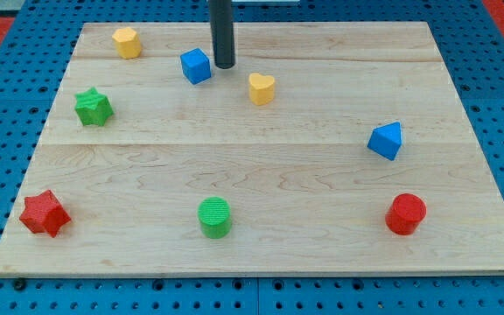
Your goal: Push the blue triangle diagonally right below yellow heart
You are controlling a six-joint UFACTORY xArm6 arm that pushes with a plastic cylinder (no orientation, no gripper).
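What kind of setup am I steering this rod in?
Likely a lab tabletop pushing rig: a wooden board on blue pegboard, scattered toy blocks like the blue triangle and yellow heart, my tip beside the blue cube.

A straight, smooth, dark grey cylindrical rod with a faint sheen along its side, ending in my tip (224, 66), a blunt flat end.

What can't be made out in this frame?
- Camera view: the rod above my tip is cut off by the view's top edge; the arm is out of frame.
- Whether my tip touches the blue cube beside it: the gap is too small to tell.
- The blue triangle and yellow heart: far faces hidden by their own bodies.
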